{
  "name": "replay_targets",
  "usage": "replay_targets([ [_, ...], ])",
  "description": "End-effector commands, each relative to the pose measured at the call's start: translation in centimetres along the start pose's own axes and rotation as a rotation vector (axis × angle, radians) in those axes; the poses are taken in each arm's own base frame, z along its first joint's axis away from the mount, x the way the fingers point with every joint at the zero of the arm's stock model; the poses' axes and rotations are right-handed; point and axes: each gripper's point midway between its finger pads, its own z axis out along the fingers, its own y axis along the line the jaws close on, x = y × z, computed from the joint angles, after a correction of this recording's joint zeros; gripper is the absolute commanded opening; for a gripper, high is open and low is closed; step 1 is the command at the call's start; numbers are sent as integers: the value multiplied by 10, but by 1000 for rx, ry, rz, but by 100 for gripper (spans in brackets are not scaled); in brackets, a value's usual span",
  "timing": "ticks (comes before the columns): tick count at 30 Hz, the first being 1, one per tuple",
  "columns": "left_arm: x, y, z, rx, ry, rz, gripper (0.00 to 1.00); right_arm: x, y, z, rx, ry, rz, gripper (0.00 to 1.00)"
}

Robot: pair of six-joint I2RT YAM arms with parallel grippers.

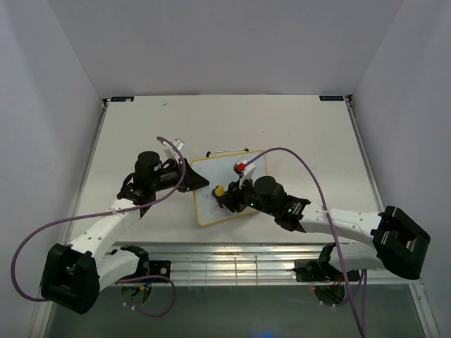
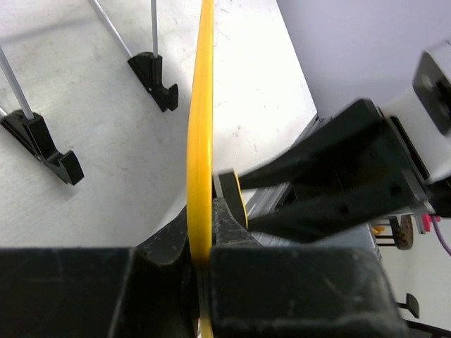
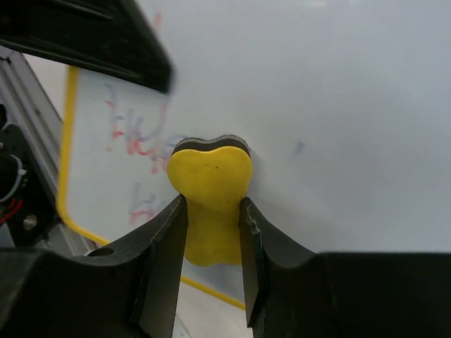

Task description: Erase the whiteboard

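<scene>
The whiteboard (image 1: 227, 169), white with a thin yellow frame, is held up tilted above the table's middle. My left gripper (image 1: 192, 177) is shut on its left edge; the left wrist view shows the yellow frame (image 2: 199, 127) edge-on, pinched between the jaws. My right gripper (image 1: 227, 196) is shut on the yellow sponge eraser (image 1: 220, 191), which presses on the board's lower left part. In the right wrist view the eraser (image 3: 209, 193) sits squeezed between the fingers, with smeared pink-red writing (image 3: 137, 137) to its left on the whiteboard (image 3: 317, 127).
The thin grey wire stand (image 1: 227, 151) lies just behind the board; its black feet (image 2: 44, 148) show in the left wrist view. A slatted metal rail (image 1: 232, 264) runs along the near table edge. White walls enclose the table.
</scene>
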Motion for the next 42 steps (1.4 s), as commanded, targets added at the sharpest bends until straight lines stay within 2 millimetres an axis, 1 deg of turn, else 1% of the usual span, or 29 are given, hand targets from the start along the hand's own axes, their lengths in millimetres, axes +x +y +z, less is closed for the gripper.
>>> replay_targets([
  [1, 0, -71, -4, 284, 43, 106, 0, 4, 21, 15, 4, 37, 55, 8],
  [3, 0, -74, -4, 295, 49, 108, 0, 4, 8, 11, 53, 22, 63, 8],
  [4, 0, -75, -4, 298, 53, 107, 0, 7, -9, 8, 93, 34, 72, 8],
  [5, -1, -76, -4, 304, 55, 108, 0, 6, -18, 3, 113, 32, 83, 8],
  [6, 1, -77, -4, 308, 61, 106, 0, 20, -30, -3, 127, 64, 93, 8],
  [7, 1, -80, -6, 319, 66, 109, 0, 21, -52, -8, 177, 65, 112, 8],
  [8, 3, -80, -7, 322, 70, 107, 0, 24, -65, -17, 211, 67, 122, 8],
  [9, 3, -80, -7, 326, 72, 109, 0, 43, -78, -25, 243, 99, 123, 8],
  [10, 5, -81, -8, 332, 79, 108, 0, 42, -100, -35, 295, 83, 149, 8],
  [11, 5, -81, -8, 334, 80, 108, 0, 49, -111, -40, 319, 93, 166, 8],
  [12, 6, -82, -9, 335, 81, 105, 0, 66, -119, -48, 332, 121, 185, 8],
  [13, 7, -82, -9, 338, 84, 106, 0, 68, -138, -56, 378, 113, 214, 8],
  [14, 8, -82, -10, 340, 87, 104, 0, 72, -146, -60, 396, 119, 229, 8],
  [15, 8, -83, -10, 342, 87, 106, 0, 76, -146, -62, 377, 130, 243, 8],
  [16, 9, -83, -10, 342, 89, 103, 0, 81, -158, -67, 404, 138, 264, 8],
  [18, 9, -84, -11, 347, 91, 103, 0, 82, -165, -70, 408, 141, 278, 8],
  [19, 8, -84, -11, 347, 90, 104, 0, 81, -172, -73, 424, 135, 285, 8],
  [23, 9, -85, -12, 348, 90, 102, 0, 65, -170, -67, 381, 114, 275, 8],
  [25, 10, -83, -11, 342, 92, 96, 0, 60, -170, -64, 379, 112, 271, 8],
  [26, 11, -81, -10, 340, 96, 92, 0, 50, -171, -62, 373, 95, 260, 8],
  [28, 11, -81, -10, 339, 99, 87, 0, 39, -168, -58, 347, 74, 248, 8],
  [29, 13, -80, -10, 340, 103, 85, 0, 29, -167, -55, 336, 55, 245, 8],
  [32, 14, -80, -9, 338, 107, 81, 0, 10, -151, -45, 244, 28, 243, 8],
  [33, 14, -80, -9, 340, 108, 82, 0, 3, -142, -40, 216, 18, 235, 8],
  [36, 14, -80, -7, 338, 112, 77, 0, -10, -128, -31, 191, -1, 204, 8],
  [38, 13, -80, -5, 336, 113, 74, 0, -10, -133, -29, 215, -1, 206, 8],
  [40, 12, -80, -4, 334, 110, 75, 0, -7, -145, -29, 262, 7, 205, 8],
  [41, 11, -81, -5, 336, 107, 79, 0, -5, -151, -31, 284, 13, 206, 8],
  [42, 10, -82, -6, 338, 105, 79, 0, 0, -164, -34, 317, 32, 214, 8],
])
